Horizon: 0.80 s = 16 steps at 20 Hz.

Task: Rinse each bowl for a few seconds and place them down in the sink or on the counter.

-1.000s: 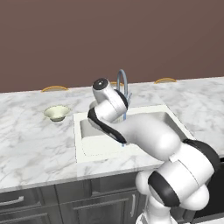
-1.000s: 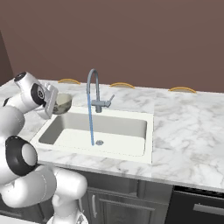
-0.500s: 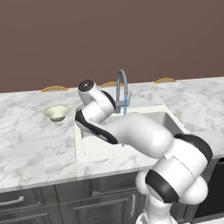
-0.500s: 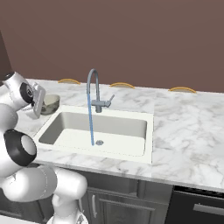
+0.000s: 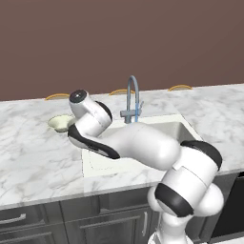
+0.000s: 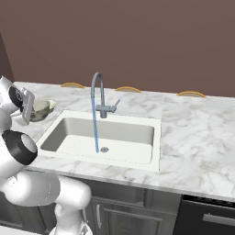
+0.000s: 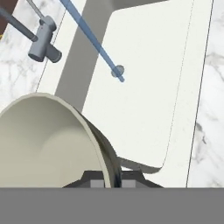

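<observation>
The grey bowl (image 6: 40,110) hangs over the counter (image 6: 193,128) at the sink's (image 6: 69,121) nine o'clock, roughly upright. The gripper (image 7: 113,180) is clenched on its rim, pinching the wall for a firm hold. The cream bowl (image 5: 59,122) sits on the counter just beyond the arm. At the sink's twelve o'clock the faucet (image 6: 98,94) runs a stream (image 6: 95,128) onto the drain (image 7: 117,71), ready for rinsing.

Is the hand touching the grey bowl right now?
Touching. In the hand view the hand is shut on the grey bowl's rim, which runs down between the fingertips.
</observation>
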{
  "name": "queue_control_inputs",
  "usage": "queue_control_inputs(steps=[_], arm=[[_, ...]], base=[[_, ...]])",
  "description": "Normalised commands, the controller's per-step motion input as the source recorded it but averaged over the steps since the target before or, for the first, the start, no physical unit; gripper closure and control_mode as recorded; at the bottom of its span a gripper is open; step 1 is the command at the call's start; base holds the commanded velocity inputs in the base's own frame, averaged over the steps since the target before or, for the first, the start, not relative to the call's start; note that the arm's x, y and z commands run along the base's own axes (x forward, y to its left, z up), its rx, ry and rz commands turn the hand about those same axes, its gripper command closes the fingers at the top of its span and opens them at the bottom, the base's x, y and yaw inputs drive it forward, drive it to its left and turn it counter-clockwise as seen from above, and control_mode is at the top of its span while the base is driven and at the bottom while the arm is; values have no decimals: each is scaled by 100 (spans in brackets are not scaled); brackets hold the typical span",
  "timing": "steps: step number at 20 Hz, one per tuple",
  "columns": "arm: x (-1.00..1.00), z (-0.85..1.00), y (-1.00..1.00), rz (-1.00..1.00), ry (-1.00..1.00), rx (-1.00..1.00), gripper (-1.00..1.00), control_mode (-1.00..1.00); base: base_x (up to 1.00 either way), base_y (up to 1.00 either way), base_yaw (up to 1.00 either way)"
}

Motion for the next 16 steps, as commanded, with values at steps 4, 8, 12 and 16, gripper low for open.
queue_control_inputs(steps=[4,8,12,16], arm=[[-16,-9,49,3,0,0,100,-100],[-12,-16,41,3,0,1,100,-100],[-12,-16,28,1,0,2,100,-100],[-6,-16,16,0,0,0,100,-100]], base=[[0,0,0],[0,0,0],[0,0,0],[0,0,0]])
